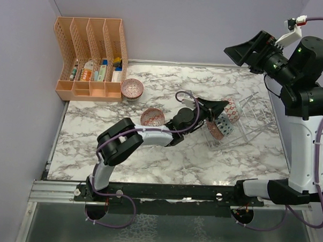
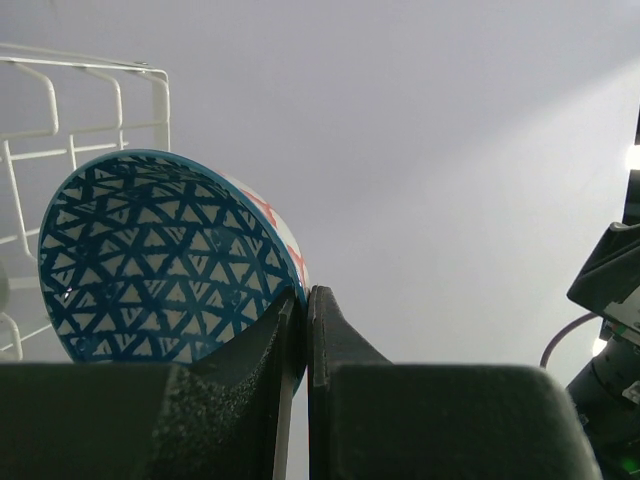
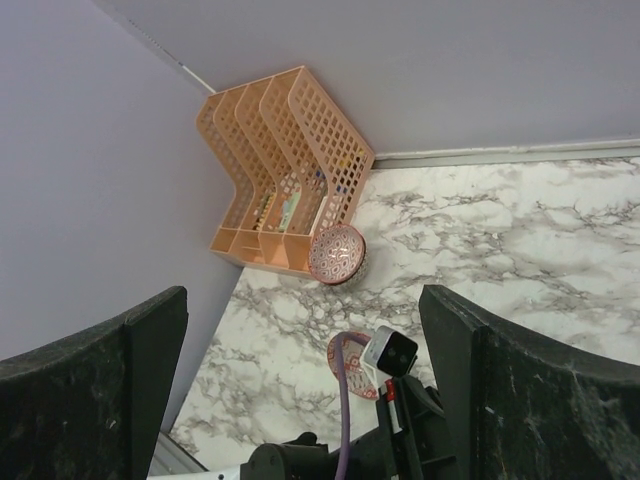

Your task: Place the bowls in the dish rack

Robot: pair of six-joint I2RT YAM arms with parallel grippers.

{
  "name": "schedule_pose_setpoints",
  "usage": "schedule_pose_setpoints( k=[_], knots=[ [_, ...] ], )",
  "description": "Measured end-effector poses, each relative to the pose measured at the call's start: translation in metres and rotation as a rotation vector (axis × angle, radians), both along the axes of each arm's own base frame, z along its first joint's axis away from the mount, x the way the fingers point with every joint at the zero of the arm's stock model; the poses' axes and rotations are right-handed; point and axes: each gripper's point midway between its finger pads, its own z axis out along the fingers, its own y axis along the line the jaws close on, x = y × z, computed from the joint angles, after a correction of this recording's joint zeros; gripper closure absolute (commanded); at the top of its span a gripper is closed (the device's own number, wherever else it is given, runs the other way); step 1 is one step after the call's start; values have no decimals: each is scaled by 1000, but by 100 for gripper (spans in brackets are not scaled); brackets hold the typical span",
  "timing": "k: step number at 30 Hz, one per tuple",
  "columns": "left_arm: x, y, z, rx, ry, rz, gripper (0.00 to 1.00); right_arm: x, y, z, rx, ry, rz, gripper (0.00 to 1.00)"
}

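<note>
I am at the loading step. My left gripper (image 2: 303, 310) is pinched almost fully closed on the rim of the blue triangle-patterned bowl (image 2: 160, 260), which stands on edge at the far-left part of the dish rack (image 2: 60, 130). The rack's white wires rise just behind the bowl. From above, that bowl (image 1: 231, 109) shows its white, red-lined outside among the dividers, and a grey dotted bowl (image 1: 220, 128) sits just beside it in the rack (image 1: 253, 114). I cannot tell whether my bowl is fully seated in a slot or just leaning on the wires. I judge the next move calls for letting it settle between two dividers, then opening the fingers gently and backing out without dragging the rim or nudging the light rack. My right gripper (image 1: 245, 52) hangs high above the rack's far-right side, spread wide with nothing in it. Two pink-red bowls wait well to the left of the rack, one (image 1: 152, 117) nearer and one (image 1: 132, 88) farther, against the orange organizer (image 1: 92, 56).
</note>
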Motion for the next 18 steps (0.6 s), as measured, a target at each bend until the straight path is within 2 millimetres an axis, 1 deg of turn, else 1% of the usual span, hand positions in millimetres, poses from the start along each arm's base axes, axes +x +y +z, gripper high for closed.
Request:
schedule_pose_setpoints(
  k=[5, 9, 12, 14, 18],
  knots=[
    [5, -5, -4, -7, 18, 12, 100, -1, 0, -4, -3, 8, 5, 1],
    [9, -17, -6, -31, 32, 2, 100, -2, 0, -4, -8, 6, 6, 1],
    [10, -26, -14, -38, 51, -9, 100, -4, 0, -5, -11, 4, 6, 1],
    [9, -28, -18, -35, 62, -14, 100, -4, 0, -5, -15, 2, 7, 1],
    [8, -28, -18, -42, 69, -17, 100, -4, 0, -6, -17, 4, 10, 1]
  ],
)
